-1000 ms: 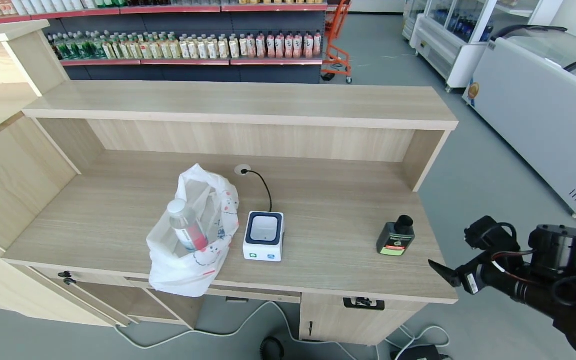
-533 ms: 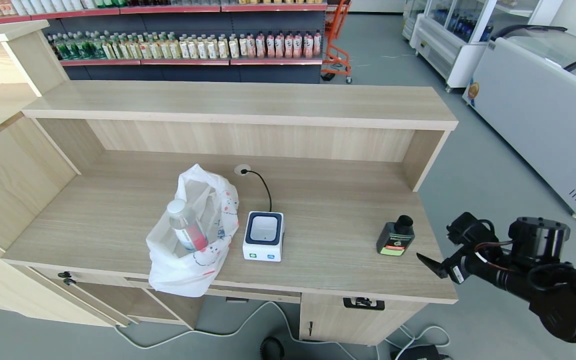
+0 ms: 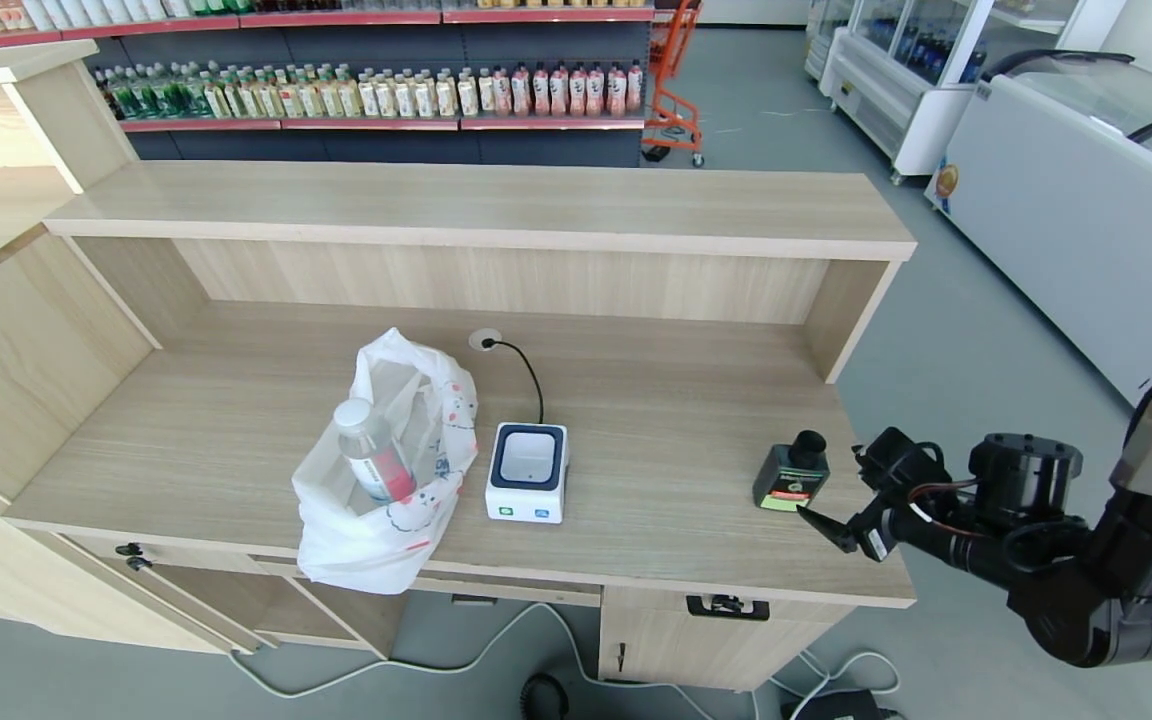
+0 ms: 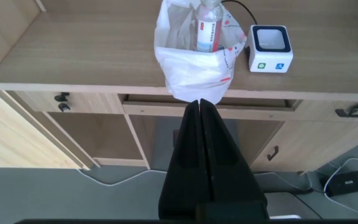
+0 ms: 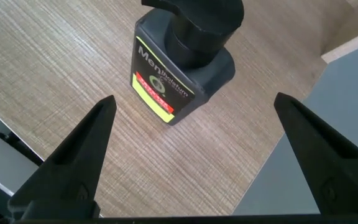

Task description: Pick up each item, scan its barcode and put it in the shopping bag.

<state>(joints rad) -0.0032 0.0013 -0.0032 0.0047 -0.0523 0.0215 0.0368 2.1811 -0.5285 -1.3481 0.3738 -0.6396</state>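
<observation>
While the right pincer [image 3: 833, 497] hung wide open, its two dark fingers [image 5: 82, 155] sat either side of the dark bottle [image 3: 791, 475] without touching it. That bottle stood upright on the worktop [image 3: 656, 420], well to the right of the scanner [image 3: 528, 470] and close to the worktop's right end. Black cap, yellow-green and red label facing the pincer; the right wrist view showed bare wood grain between each fingertip and the bottle [image 5: 182, 65].

Scanner: a white box with a dark-framed window on top, toward the near edge of the worktop. A black cable [image 3: 526, 375] ran from its back to a round hole [image 3: 485, 340] farther in.

Shopping bag [image 3: 386, 500]: white plastic, just left of the scanner, mouth open, its lower part sagging over the near edge. A clear water bottle [image 3: 373, 455] with a red label leaned inside it, cap above the bag's rim. The bag didn't touch the scanner.

Left pincer [image 4: 200, 106]: fingers pressed together, gripping nothing, held off the near edge of the worktop and lower than the scanner [image 4: 270, 48], lined up with the bag [image 4: 194, 59].

Beyond the scanner: a raised ledge [image 3: 476, 205], then store shelves of drinks [image 3: 386, 95].
</observation>
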